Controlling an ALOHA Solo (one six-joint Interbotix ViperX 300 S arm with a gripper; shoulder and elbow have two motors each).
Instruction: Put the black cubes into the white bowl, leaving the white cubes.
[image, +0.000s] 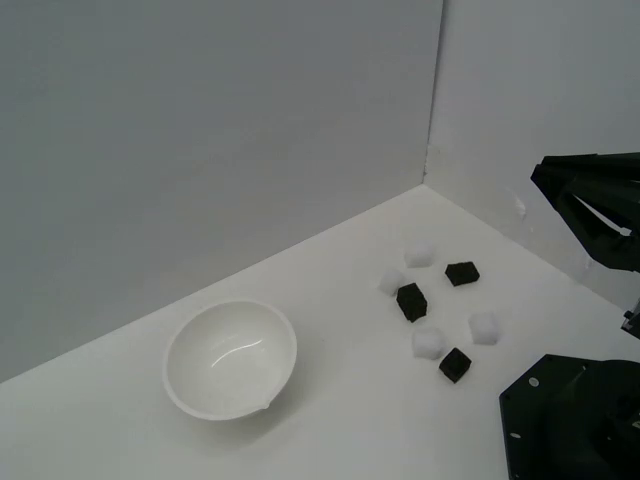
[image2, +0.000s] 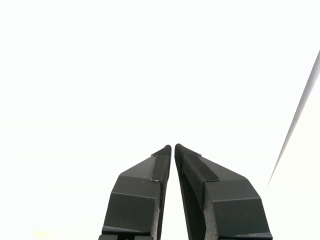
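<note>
**Operator:** Looking at the tool first, what do you have for me?

**Observer:** Your gripper (image2: 173, 146) has its two black fingers (image2: 137, 192) drawn together, tips almost meeting with only a thin slit between them. Nothing is pinched there. In the wrist view you see only blank white behind them and a thin grey line off to one side.

**Operator:** And where is the arm?

**Observer:** At the exterior view's right edge, raised, well apart from every piece on the white surface (image: 330, 400). Its dark base (image: 570, 420) fills the lower corner on that side.

**Operator:** Where's the bowl?

**Observer:** Your white bowl (image: 230, 358) sits toward the exterior view's left, upright, with nothing inside it. It is well apart from the cubes.

**Operator:** The black ones?

**Observer:** You have three, all on the surface to the bowl's right in the exterior view. One black cube (image: 462, 273) lies farthest back, a second (image: 411, 301) sits nearer the bowl, and a third (image: 455, 365) lies closest to the camera.

**Operator:** And the white?

**Observer:** Four, mixed among them. One white cube (image: 419, 254) is near the back, another (image: 390, 283) just beside the middle black cube, one (image: 485, 327) farther right, and one (image: 428, 343) just beside the nearest black cube. They nearly blend with the surface.
</note>
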